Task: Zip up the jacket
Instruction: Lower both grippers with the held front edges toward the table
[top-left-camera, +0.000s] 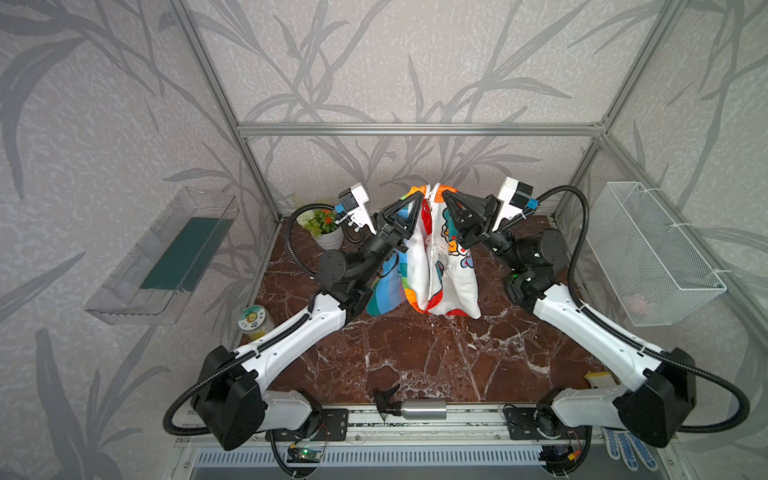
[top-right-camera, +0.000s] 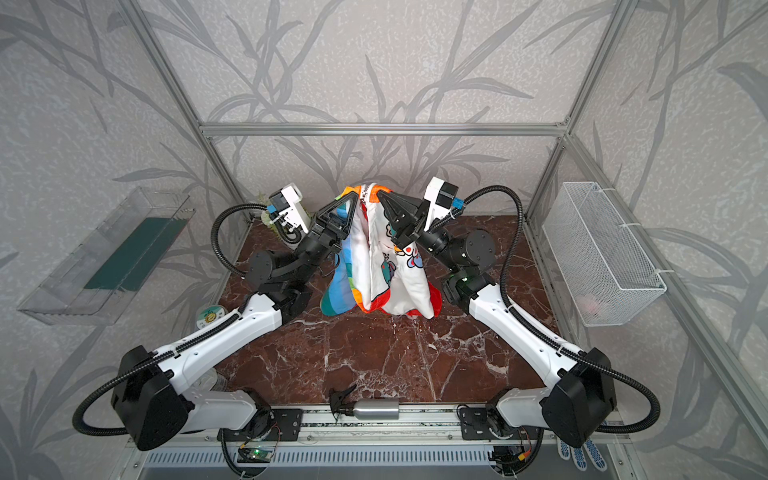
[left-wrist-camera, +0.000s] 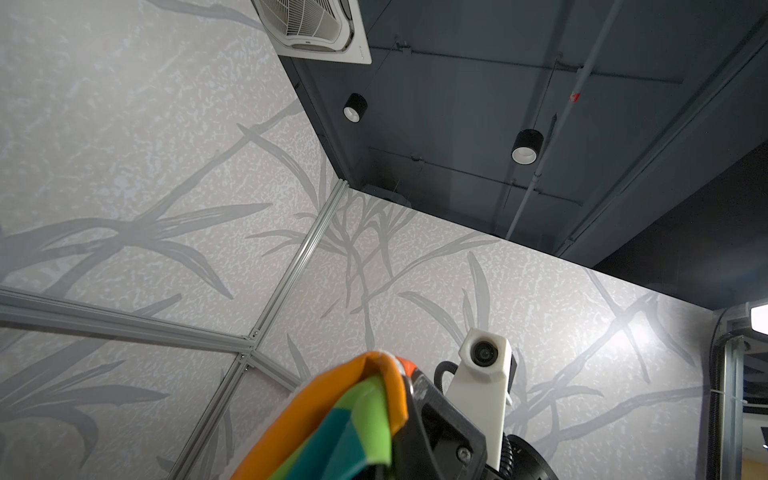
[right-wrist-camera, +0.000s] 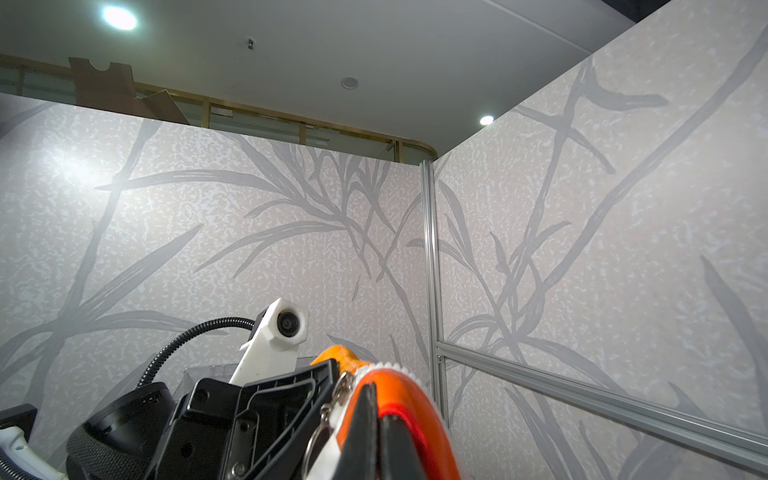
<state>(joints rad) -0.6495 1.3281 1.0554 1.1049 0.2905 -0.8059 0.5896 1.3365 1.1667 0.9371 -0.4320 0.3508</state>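
Observation:
The jacket (top-left-camera: 432, 270) (top-right-camera: 386, 270) hangs in the air over the brown marble table (top-left-camera: 415, 357), its lower end hanging clear of the tabletop. Rainbow stripes show on its left, white cartoon-print panels on its right. My left gripper (top-left-camera: 417, 200) (top-right-camera: 353, 198) is shut on the top orange edge from the left. My right gripper (top-left-camera: 446, 195) (top-right-camera: 380, 195) is shut on the same edge from the right, tips nearly meeting. In the right wrist view the black fingers (right-wrist-camera: 370, 432) pinch orange cloth, with a white zipper pull and metal ring (right-wrist-camera: 330, 411) beside them. Striped cloth (left-wrist-camera: 353, 415) hides the left jaws.
A potted plant (top-left-camera: 326, 226) stands at the back left and a jar (top-left-camera: 253, 320) by the left arm. A silver spray bottle (top-left-camera: 415, 409) lies on the front rail. A wire basket (top-left-camera: 652, 253) hangs on the right wall, a clear tray (top-left-camera: 166, 253) on the left. A dotted glove (top-left-camera: 627, 451) lies front right.

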